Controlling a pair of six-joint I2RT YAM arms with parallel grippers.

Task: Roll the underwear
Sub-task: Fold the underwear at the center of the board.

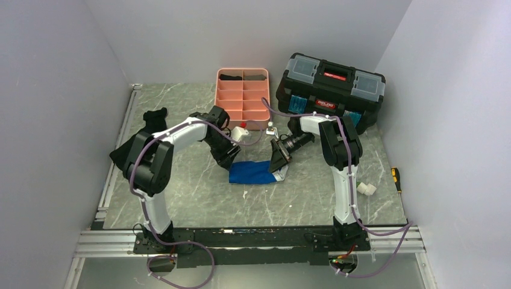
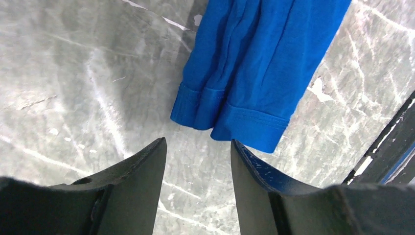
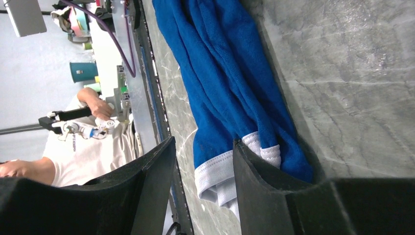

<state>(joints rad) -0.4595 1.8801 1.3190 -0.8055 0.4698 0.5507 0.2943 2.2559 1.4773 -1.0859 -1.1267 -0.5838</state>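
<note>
Underwear (image 1: 253,173) blue, white band; toolbox (image 1: 313,90) red label (image 1: 325,103) txt unreadable.

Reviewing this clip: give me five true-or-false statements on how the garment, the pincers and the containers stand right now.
1. The underwear lies unrolled on the table. True.
2. The left pincer is shut on the blue hem. False: its jaws stand apart with bare table between them, and the hem lies just ahead.
3. The white waistband is at the right pincer end. True.
4. The toolbox has its lid open. False: the lid is closed.
5. Every compartment of the pink tray is empty. False: its two far compartments hold dark rolls.
</note>
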